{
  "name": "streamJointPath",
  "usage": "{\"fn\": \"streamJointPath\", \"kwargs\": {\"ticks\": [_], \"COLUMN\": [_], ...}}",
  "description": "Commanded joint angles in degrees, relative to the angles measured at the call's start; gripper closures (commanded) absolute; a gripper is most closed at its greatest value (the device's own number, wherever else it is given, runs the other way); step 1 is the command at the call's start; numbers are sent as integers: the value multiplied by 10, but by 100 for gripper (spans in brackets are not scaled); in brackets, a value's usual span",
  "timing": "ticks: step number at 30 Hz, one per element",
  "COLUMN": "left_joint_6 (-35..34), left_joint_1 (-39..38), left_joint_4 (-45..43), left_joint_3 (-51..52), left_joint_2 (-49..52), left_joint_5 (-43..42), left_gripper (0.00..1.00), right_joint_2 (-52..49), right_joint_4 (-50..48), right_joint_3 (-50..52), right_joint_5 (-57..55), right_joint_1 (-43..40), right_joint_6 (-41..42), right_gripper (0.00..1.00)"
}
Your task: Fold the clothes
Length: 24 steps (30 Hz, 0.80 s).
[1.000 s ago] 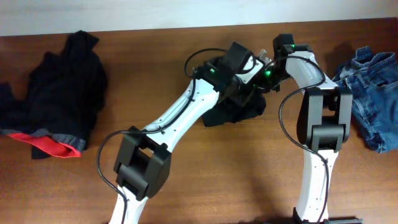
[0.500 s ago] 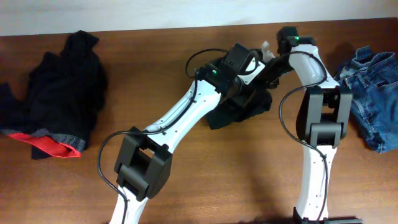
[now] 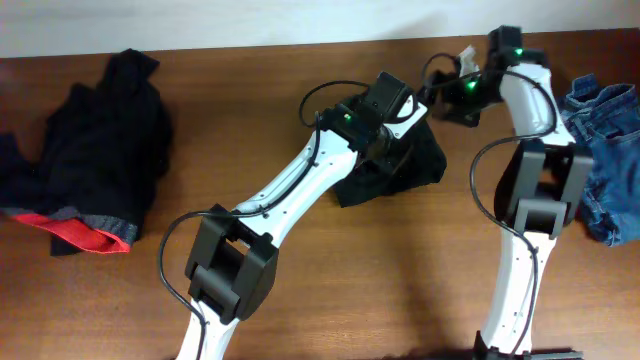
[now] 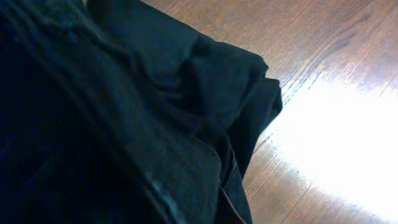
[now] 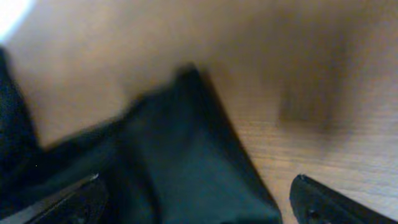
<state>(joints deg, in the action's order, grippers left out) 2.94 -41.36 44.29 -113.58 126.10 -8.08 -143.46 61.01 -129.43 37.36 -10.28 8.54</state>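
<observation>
Clothes lie in 3 heaps: a black pile with a red-and-grey edge (image 3: pixel 95 150) toward the left edge of the counter (image 3: pixel 380 270), blue jeans (image 3: pixel 610 150) at the right edge, and 1 black garment (image 3: pixel 415 170) in the middle near the far edge. My left hand (image 3: pixel 392 118) sits right over that garment, nearer than my right. Its wrist view shows dark, softly creased fabric and bare counter, so I cannot tell whether it grips. My right hand (image 5: pixel 199 202) hovers just off the garment's right side, toward the far edge. Its 2 fingers (image 5: pixel 74 199) are spread wide and hold nothing, with a limp pointed corner (image 5: pixel 186 99) below them. The wooden counter looks smooth and glossy.
</observation>
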Motion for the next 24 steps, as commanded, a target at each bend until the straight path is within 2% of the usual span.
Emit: {"fn": "streamJointPath", "kwargs": {"ticks": [1, 4, 8, 13, 24], "left_joint_6": [0, 0, 0, 0, -11], "left_joint_1": [-9, -9, -9, -11, -13], "left_joint_4": [-12, -24, -46, -69, -77], "left_joint_3": [-10, -9, -9, -9, -9], "left_joint_2": [-4, -4, -4, -4, -4], "left_joint_5": [6, 6, 4, 4, 5], "left_gripper": [82, 53, 30, 27, 27], "right_joint_2": [-3, -3, -3, -3, -3], "right_joint_4": [-3, -4, -1, 11, 47], "right_joint_3": [-68, -99, -123, -123, -123], "right_joint_5": [73, 106, 143, 160, 147], "right_joint_1": [-32, -47, -63, -68, -66], "right_joint_6": [28, 50, 58, 57, 52], "right_gripper": [1, 1, 1, 1, 1]}}
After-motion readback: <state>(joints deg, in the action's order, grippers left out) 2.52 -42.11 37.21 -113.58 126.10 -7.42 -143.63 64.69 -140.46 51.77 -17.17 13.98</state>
